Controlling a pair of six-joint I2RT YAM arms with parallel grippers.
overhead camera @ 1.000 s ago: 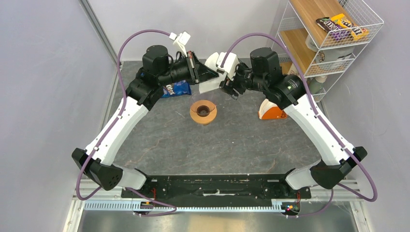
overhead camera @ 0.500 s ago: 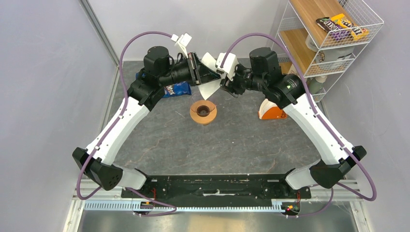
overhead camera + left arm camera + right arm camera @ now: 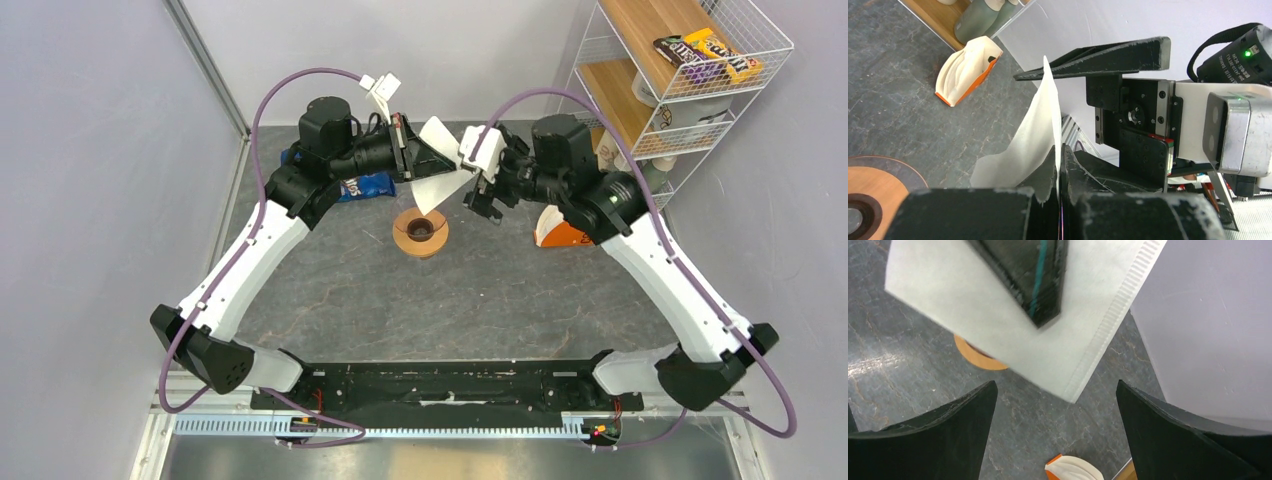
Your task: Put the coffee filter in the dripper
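The coffee filter (image 3: pixel 443 180), a thin white paper cone, hangs in the air high above and behind the dripper (image 3: pixel 420 232). Its tip points down toward the dripper. My left gripper (image 3: pixel 424 160) is shut on the filter's upper part. In the left wrist view the paper (image 3: pixel 1030 135) is pinched between the jaws (image 3: pixel 1060 152), and the dripper's rim (image 3: pixel 870 195) shows at the lower left. My right gripper (image 3: pixel 482 193) is open and empty, just right of the filter and not touching it. In the right wrist view the filter (image 3: pixel 963 305) lies ahead of the spread fingers (image 3: pixel 1055 390).
The orange-and-white filter pack (image 3: pixel 562 230) stands on the table to the right, under my right arm. A blue snack bag (image 3: pixel 362 185) lies behind my left arm. A wire shelf (image 3: pixel 690 70) with candy bags stands at the back right.
My right gripper has opened wider and moved a little to the right. The left gripper keeps the filter, which has swung tip-down toward the dripper.
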